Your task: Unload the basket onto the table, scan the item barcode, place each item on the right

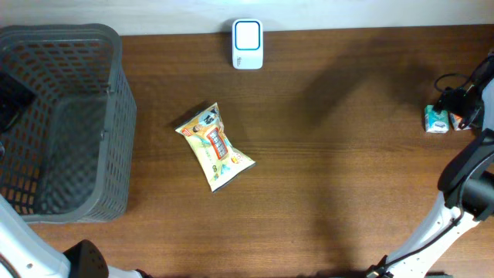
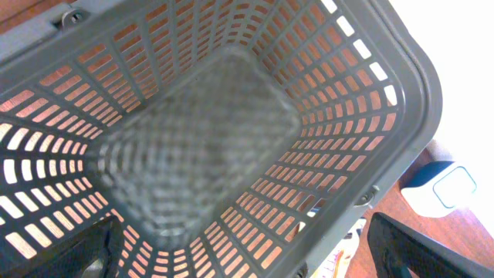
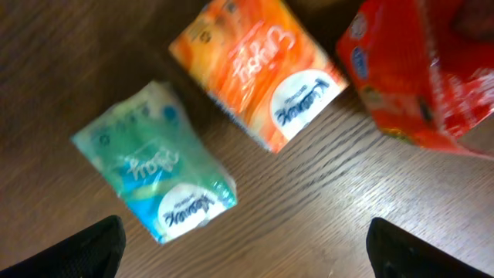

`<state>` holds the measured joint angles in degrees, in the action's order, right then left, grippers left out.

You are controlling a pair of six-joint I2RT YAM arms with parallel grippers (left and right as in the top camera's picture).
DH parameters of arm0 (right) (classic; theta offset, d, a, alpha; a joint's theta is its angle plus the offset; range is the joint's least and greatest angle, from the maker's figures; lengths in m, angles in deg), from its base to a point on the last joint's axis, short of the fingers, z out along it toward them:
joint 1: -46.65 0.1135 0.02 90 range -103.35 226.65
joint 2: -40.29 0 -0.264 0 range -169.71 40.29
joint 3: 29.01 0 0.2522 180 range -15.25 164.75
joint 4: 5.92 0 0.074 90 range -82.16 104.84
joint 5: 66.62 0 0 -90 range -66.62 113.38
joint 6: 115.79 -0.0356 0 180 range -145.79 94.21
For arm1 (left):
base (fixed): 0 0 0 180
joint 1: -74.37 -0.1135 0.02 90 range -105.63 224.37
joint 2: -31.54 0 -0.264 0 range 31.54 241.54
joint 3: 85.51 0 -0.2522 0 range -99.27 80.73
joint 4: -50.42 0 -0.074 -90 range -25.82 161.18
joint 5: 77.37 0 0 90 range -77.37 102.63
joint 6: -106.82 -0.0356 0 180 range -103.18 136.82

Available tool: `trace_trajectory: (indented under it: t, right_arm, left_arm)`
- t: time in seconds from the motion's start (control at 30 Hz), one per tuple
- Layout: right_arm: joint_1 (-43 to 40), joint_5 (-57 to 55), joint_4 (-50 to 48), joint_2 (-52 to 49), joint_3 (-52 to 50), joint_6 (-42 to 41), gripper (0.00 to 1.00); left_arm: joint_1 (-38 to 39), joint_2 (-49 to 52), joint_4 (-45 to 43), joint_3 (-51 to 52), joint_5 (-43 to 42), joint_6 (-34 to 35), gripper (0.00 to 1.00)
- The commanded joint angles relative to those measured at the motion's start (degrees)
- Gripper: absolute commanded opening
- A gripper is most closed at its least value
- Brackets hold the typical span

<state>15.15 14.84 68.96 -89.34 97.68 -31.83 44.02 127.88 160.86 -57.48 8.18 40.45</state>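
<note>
1. My right gripper (image 3: pixel 251 266) hangs over the right end of the table (image 1: pixel 347 170). Its fingers are spread wide to either side of the wrist view, with nothing between them; it holds nothing.
2. Three small wrapped packs lie beneath it: a green pack (image 3: pixel 158 174), an orange pack (image 3: pixel 258 73) just beside it, and a red pack (image 3: pixel 417 77) at the frame's edge. The red one is cropped, so I cannot say for sure that it is the same kind of goods.
3. My left gripper (image 2: pixel 251 266) hangs over the grey basket (image 2: pixel 401 85) at the table's left end, spread just as wide and equally empty. I see nothing lying in the basket.
4. A snack packet (image 1: pixel 214 147) lies flat mid-table, well apart from both hands. The white barcode scanner (image 1: pixel 248 44) stands beyond it at the far edge.
5. By my judgement the pickup has not begun: nothing is grasped and nothing is at the scanner. The green pack, nearest my right fingers, looks the likeliest first item.
6. The next move calls for lowering over that pack, closing across its sides and carrying it well across the table to the scanner. No barcode shows from here, so the pack may need turning.
7. The count: two grippers, one basket, one scanner, one snack packet, three packs.
</note>
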Motion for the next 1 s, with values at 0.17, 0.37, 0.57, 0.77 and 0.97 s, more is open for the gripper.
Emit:
trace_trajectory:
  t: [0.17, 0.37, 0.57, 0.77, 0.97]
  right_arm:
    - [10.84, 49.13, 3.37, 5.84, 2.64, 4.59, 0.99]
    - [31.74, 52.24, 10.64, 5.46, 1.31, 18.05, 0.99]
    - [51.54, 36.81, 7.08, 4.63, 1.25, 11.43, 0.99]
    - [64.54, 20.28, 1.64, -0.11, 1.25, -4.20, 0.85]
    - [70.12, 18.78, 0.79, -4.96, 1.25, -6.49, 0.70]
  left_arm:
    - [-0.20, 0.13, 0.02, -0.04, -0.02, 0.33, 0.99]
    - [-0.20, 0.13, 0.02, -0.04, -0.02, 0.33, 0.99]
    - [-0.20, 0.13, 0.02, -0.04, -0.02, 0.33, 0.99]
    - [-0.20, 0.13, 0.02, -0.04, -0.02, 0.33, 0.99]
    - [-0.20, 0.13, 0.02, -0.04, -0.02, 0.33, 0.99]
